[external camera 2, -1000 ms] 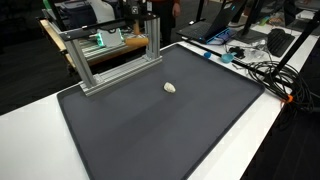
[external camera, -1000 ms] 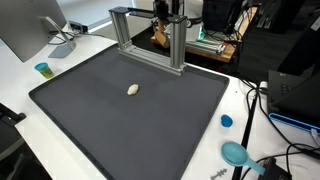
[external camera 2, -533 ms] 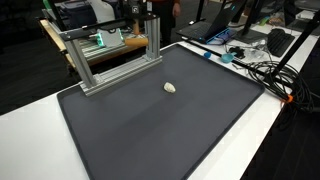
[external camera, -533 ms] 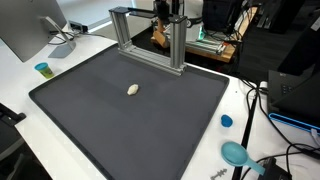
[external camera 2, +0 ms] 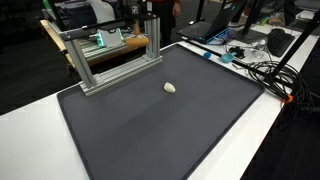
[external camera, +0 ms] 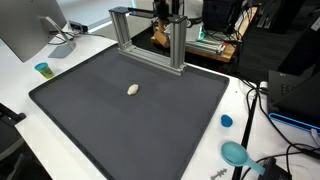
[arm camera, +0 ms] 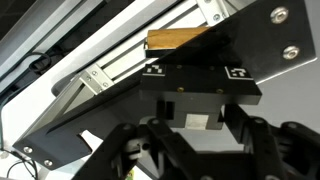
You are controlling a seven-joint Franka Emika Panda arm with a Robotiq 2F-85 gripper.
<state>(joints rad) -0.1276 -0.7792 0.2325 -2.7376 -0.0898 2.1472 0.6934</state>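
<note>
At the far edge of the dark mat (external camera: 130,120), in both exterior views, stands the aluminium frame (external camera: 179,45): upright posts joined by a top bar and a base rail, its long axis running along the mat's back edge. Something dark sits at the top of one end post, probably the robot's wrist, though it is too small to be sure.

Only the wrist view is close. There a frame rail (arm camera: 130,65) slants from lower left to upper right, with a wooden block (arm camera: 185,38) lying between it and a black plate (arm camera: 240,50). The jaws' dark links fill the bottom of that view; the jaws are partly open.

Only the exterior views show the small pale lump (external camera: 133,90) on the mat, well apart from the frame, but the white bench (external camera: 60,60) beneath shows in the wrist view too.
</note>
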